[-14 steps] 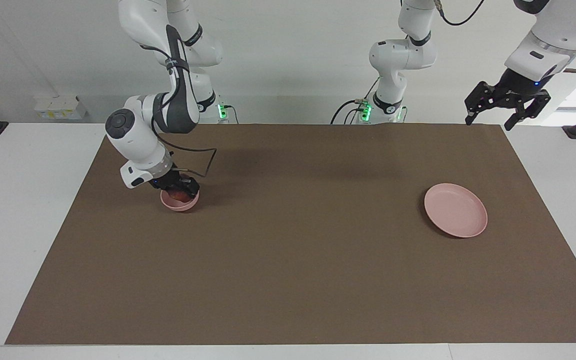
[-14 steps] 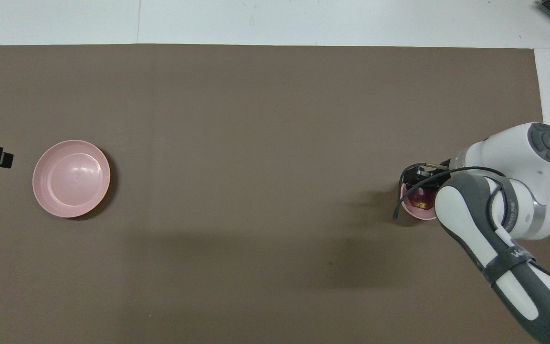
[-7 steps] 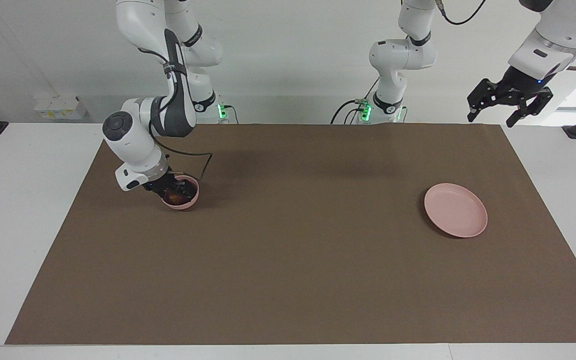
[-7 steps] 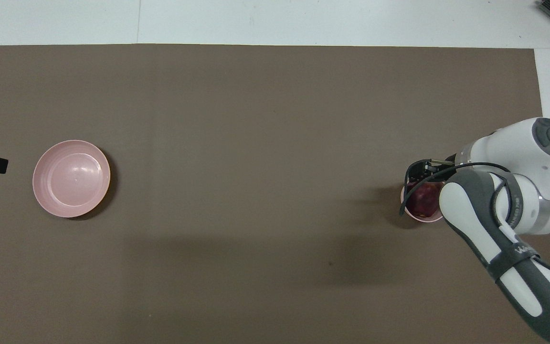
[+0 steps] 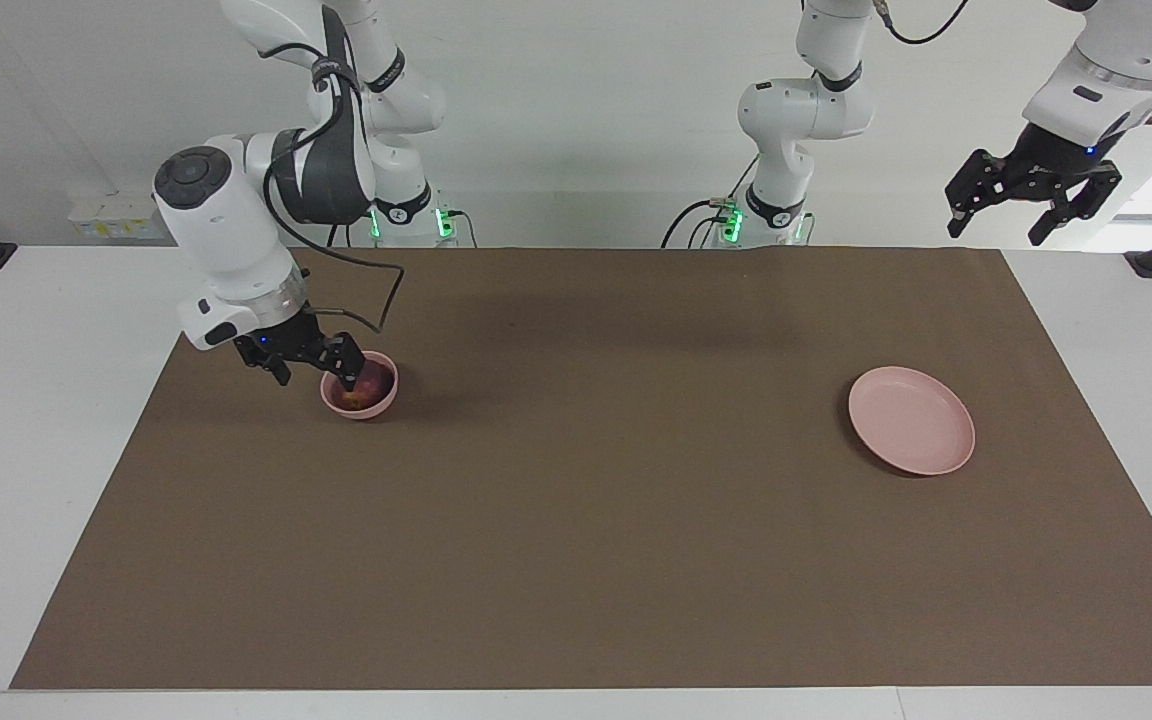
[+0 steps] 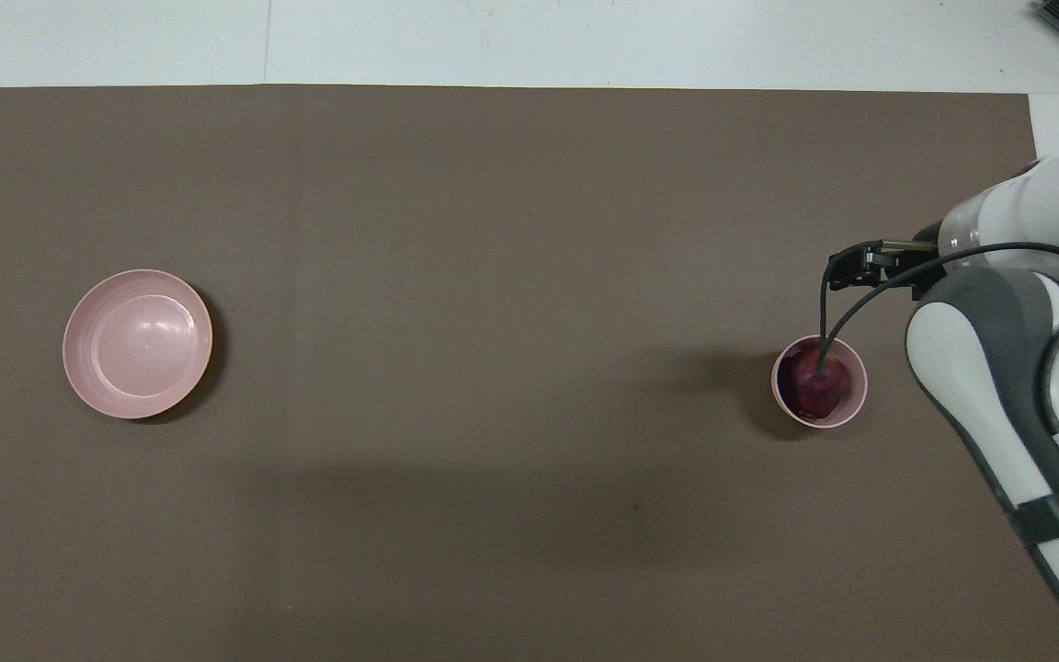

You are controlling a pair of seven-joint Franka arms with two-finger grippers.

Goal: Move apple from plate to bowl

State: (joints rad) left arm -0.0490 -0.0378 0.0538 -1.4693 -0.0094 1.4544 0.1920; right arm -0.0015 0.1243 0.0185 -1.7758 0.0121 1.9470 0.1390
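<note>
The apple [image 5: 362,391] sits in the bowl [image 5: 379,403]; the plate [image 5: 911,420] is bare. The right end effector [image 5: 308,364], fingers apart and empty, hangs over the bowl's rim. The left end effector [image 5: 1026,200], fingers apart, waits over the table's [image 5: 576,560] edge.

right gripper [image 5: 314,366] lifted, apple [image 6: 817,381] released

A white bench [image 5: 56,420] carries a brown mat [image 5: 596,520]. On the mat lie a plate [image 5: 911,433] and a bowl [image 5: 361,400], well apart.
</note>
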